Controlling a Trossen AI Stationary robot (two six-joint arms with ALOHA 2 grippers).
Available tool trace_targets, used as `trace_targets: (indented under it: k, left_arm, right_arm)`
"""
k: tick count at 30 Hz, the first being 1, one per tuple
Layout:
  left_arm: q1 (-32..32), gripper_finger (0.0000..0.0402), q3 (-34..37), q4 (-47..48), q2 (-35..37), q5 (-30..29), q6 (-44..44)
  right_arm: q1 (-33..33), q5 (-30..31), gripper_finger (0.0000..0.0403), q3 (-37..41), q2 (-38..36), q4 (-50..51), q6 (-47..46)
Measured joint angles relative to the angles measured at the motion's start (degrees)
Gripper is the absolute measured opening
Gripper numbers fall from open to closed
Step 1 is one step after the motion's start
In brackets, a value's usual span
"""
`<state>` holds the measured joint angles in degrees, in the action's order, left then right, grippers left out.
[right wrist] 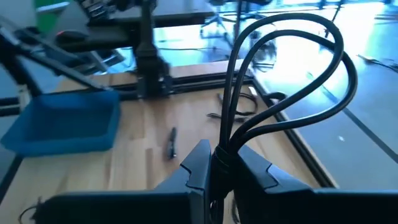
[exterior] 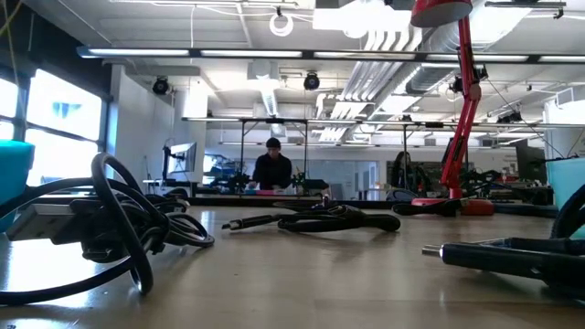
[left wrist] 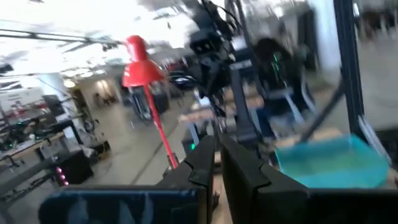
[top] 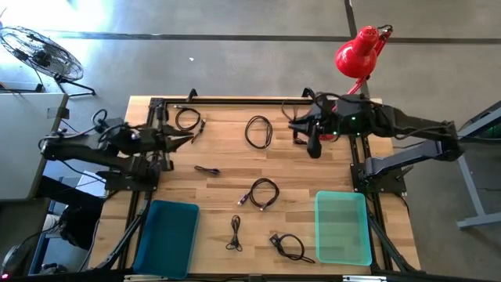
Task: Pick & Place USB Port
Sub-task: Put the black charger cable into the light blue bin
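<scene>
Now the right tool (right wrist: 214,165) is gripping a looped black USB cable (right wrist: 292,74), lifting it above the counter's (top: 219,149) far side. Next comes handing it to the left tool, I reckon. Left tool (left wrist: 214,163) is moving, fingers nearly closed and empty.

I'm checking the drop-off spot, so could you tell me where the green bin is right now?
In the high view, the green bin sits at the table's near right corner, below the right arm's base, with a coiled black cable just to its left.
</scene>
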<state>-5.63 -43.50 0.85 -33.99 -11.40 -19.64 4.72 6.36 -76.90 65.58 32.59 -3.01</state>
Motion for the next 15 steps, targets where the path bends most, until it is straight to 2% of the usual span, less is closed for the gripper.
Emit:
trace_targets:
  k: [4, 9, 15]
  left_arm:
    - [0.0, 0.0054, -9.23, 5.53, -8.24, 2.13, -2.23]
    - [0.0, 0.0119, -17.14, 9.0, -14.61, 3.09, -5.54]
    - [0.0, 0.0183, -20.51, 14.08, -17.34, 1.42, -6.1]
  right_arm:
    - [-0.86, -3.21, 0.0032, 0.02, 1.8, -2.59, 1.84]
    - [-2.63, -5.28, 0.0032, 0.02, 2.3, -4.09, 2.28]
    - [-6.51, -2.06, 0.0032, 0.02, 0.81, -0.81, -3.84]
